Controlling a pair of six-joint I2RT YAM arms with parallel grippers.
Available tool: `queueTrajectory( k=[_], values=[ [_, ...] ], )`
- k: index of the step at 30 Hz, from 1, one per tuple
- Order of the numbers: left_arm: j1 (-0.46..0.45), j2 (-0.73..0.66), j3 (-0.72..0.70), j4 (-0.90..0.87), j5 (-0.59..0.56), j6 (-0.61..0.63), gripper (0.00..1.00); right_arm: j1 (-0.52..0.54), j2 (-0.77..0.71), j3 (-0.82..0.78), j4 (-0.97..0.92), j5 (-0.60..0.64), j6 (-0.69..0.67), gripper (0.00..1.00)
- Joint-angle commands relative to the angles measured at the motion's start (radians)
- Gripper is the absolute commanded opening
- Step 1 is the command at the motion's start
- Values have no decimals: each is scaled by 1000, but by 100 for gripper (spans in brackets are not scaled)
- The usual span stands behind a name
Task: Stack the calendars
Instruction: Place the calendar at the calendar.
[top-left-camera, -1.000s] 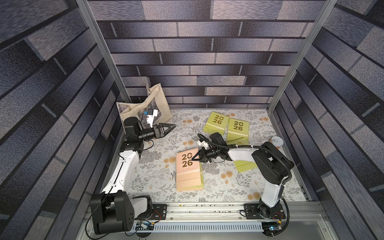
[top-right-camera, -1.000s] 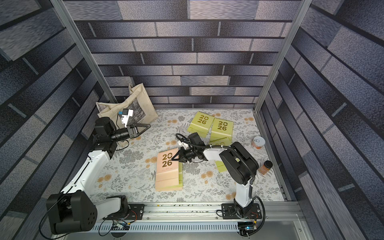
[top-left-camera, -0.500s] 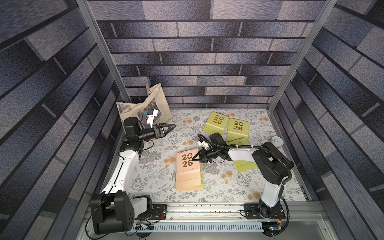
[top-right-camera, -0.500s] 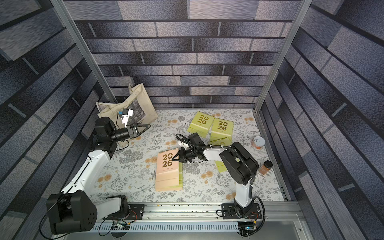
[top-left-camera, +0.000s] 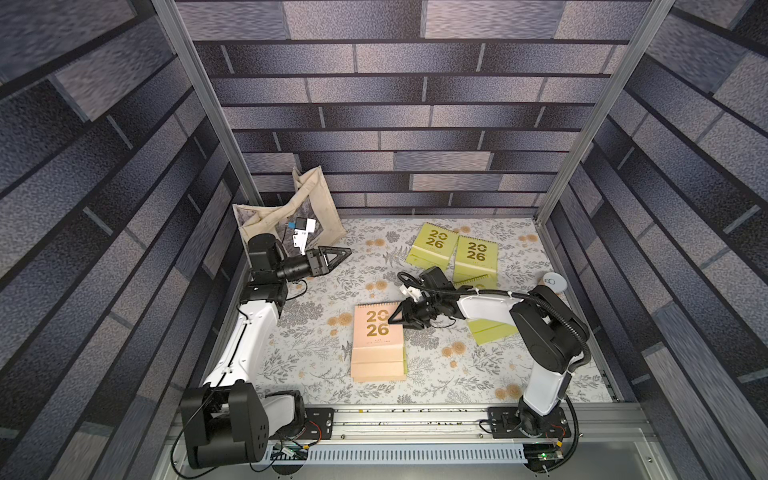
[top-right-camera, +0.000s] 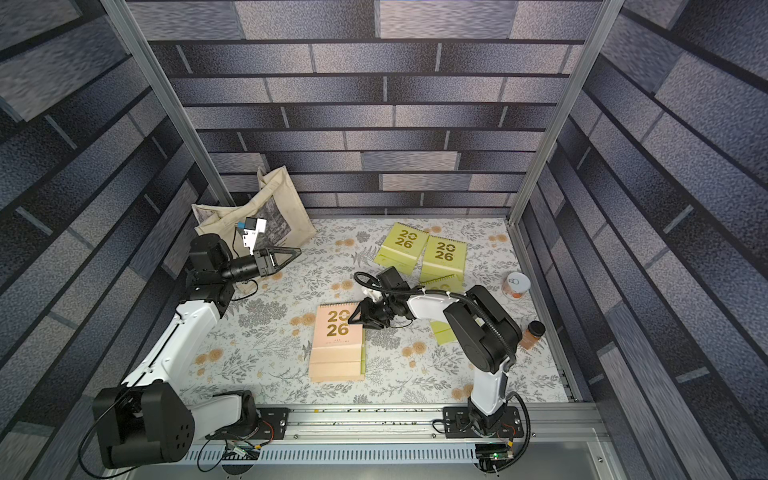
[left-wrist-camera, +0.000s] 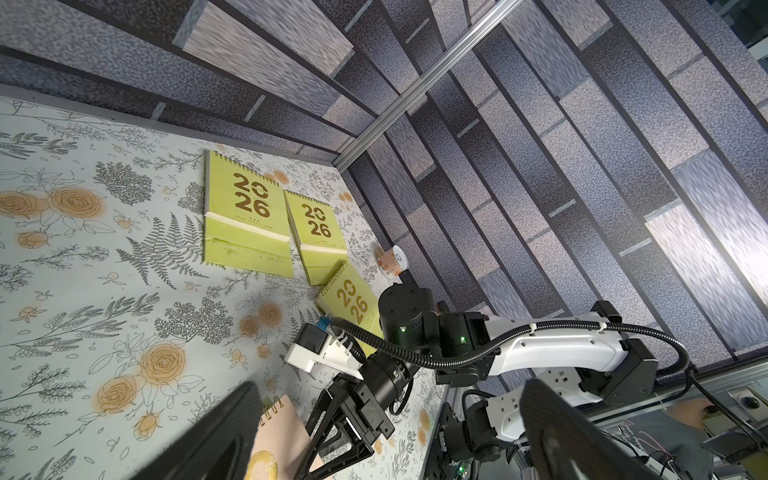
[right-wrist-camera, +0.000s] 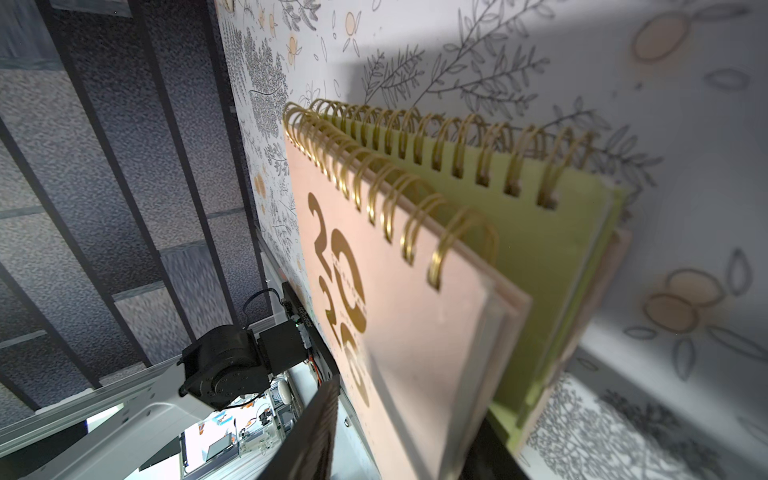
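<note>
A peach-pink calendar (top-left-camera: 377, 328) (top-right-camera: 337, 328) (right-wrist-camera: 415, 316) tops a small stack mid-table, with a green one (right-wrist-camera: 540, 257) and another pink one under it. My right gripper (top-left-camera: 395, 318) (top-right-camera: 353, 318) is open, its jaws apart on either side of the stack's right edge by the spiral; one finger (right-wrist-camera: 309, 432) stands off the cover. Two green calendars (top-left-camera: 432, 245) (top-left-camera: 476, 255) lie at the back, a third (left-wrist-camera: 351, 299) partly under my right arm. My left gripper (top-left-camera: 338, 254) (top-right-camera: 291, 254) hangs open and empty near the tote bag.
A cream tote bag (top-left-camera: 291, 212) leans in the back left corner. A white-lidded can (top-right-camera: 515, 284) and a small brown bottle (top-right-camera: 532, 334) stand by the right wall. Brick-patterned walls close in three sides; a metal rail (top-left-camera: 415, 415) runs along the front.
My right gripper's jaws have parted at the pink calendar's edge, and the calendar lies on the stack. The left arm has not moved.
</note>
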Motion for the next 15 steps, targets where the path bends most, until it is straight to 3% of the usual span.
queueTrajectory(
  k=[1,15],
  values=[
    [8,1,-11,23,17,-10,100,5,-51,40,-61,34,-40,45],
    [6,2,-12,21,15,-8,100,6,-85,60,-245,174,-100,46]
  ],
)
